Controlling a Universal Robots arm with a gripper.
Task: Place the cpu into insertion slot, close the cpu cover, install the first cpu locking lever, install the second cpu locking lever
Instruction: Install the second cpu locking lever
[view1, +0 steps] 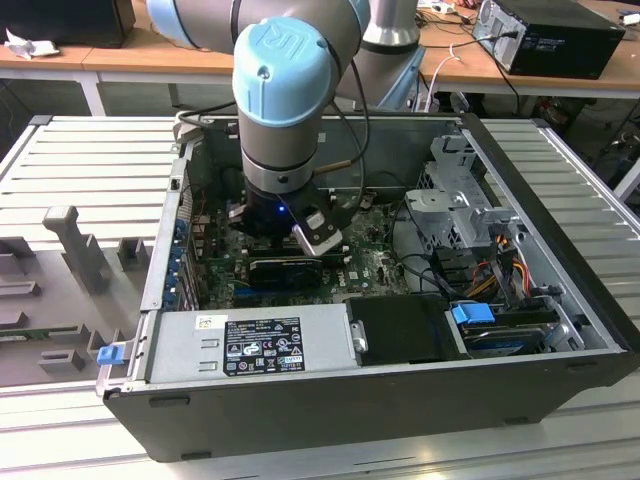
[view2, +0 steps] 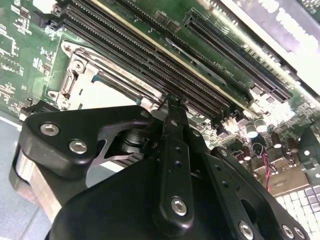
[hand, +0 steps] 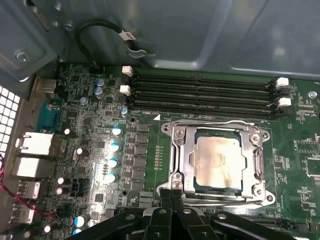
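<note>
The cpu (hand: 217, 162) is seated in the insertion slot (hand: 182, 165) under the closed cpu cover (hand: 260, 162), just beyond the gripper (hand: 171, 192), whose fingertips (hand: 176, 187) are pressed together empty at the cover's near edge, so no locking lever is judged in hand.

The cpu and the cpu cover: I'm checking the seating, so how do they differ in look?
The cpu is a solid pale tan square; the cpu cover is a silver-grey frame with an open window. The cpu lies inside; the cpu cover surrounds it. Both lie flat in the insertion slot.
</note>
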